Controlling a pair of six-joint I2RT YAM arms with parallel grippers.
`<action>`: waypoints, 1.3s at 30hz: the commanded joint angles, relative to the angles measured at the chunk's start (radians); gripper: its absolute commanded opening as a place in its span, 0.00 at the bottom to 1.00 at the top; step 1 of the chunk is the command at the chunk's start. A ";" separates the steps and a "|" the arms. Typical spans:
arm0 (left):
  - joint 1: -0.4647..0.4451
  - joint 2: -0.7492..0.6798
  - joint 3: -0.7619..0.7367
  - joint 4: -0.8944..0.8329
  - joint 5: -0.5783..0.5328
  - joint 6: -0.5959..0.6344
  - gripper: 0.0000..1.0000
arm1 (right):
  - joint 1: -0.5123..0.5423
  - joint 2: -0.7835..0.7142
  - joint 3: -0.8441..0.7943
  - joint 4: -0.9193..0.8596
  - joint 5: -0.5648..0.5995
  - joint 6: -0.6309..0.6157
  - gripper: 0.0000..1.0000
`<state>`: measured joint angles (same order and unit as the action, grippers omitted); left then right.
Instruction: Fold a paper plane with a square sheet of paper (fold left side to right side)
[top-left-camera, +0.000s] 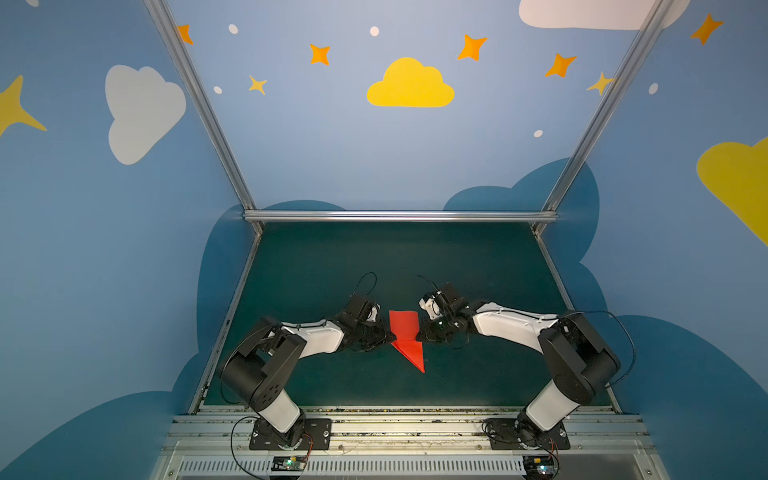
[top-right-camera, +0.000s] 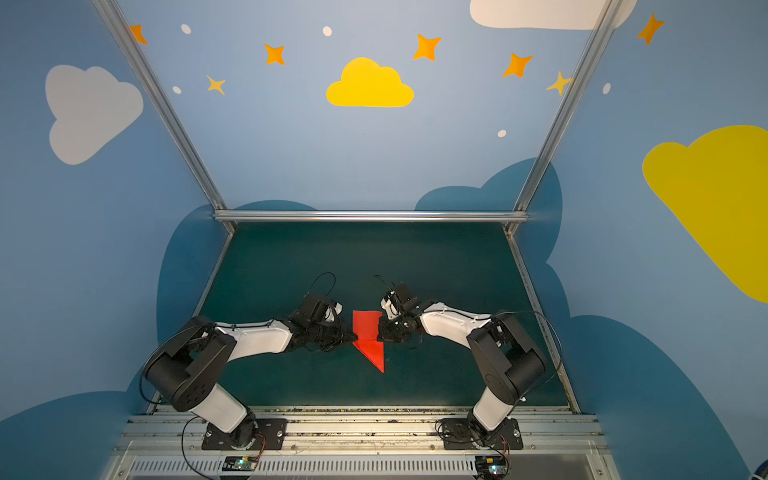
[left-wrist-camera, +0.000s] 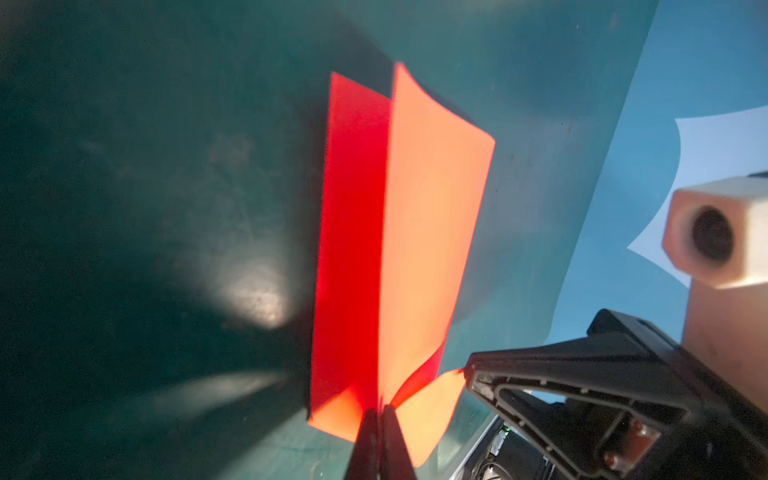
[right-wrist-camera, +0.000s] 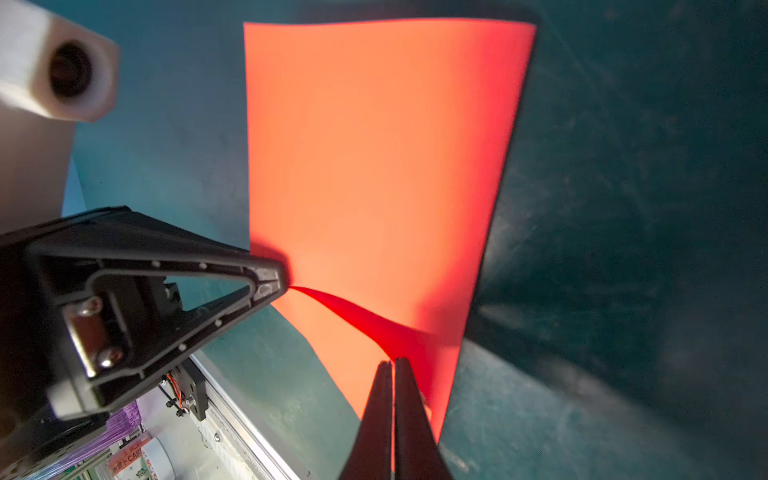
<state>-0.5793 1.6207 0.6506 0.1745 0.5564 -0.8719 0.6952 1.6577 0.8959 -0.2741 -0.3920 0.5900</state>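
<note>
The dark green matted tabletop (top-left-camera: 374, 257) fills the booth floor. Near its middle is the bright red, creased paper plane (top-left-camera: 406, 332), its sharp nose pointing toward the arm bases, caught between the two arms. The black left gripper (left-wrist-camera: 379, 409) is clamped tight on its left edge. The black right gripper (right-wrist-camera: 392, 361) pinches the right edge likewise.
</note>
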 joint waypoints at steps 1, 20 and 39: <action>-0.009 0.008 0.025 -0.014 0.005 0.012 0.03 | -0.002 -0.062 0.014 -0.028 -0.009 -0.028 0.00; -0.111 -0.134 0.015 -0.123 -0.173 -0.285 0.03 | 0.271 -0.109 -0.004 -0.152 0.330 -0.096 0.39; -0.126 -0.176 0.015 -0.175 -0.221 -0.329 0.03 | 0.374 -0.010 0.084 -0.214 0.512 -0.103 0.32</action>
<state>-0.7017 1.4639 0.6739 0.0219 0.3542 -1.1946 1.0618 1.6333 0.9684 -0.4545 0.0898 0.4900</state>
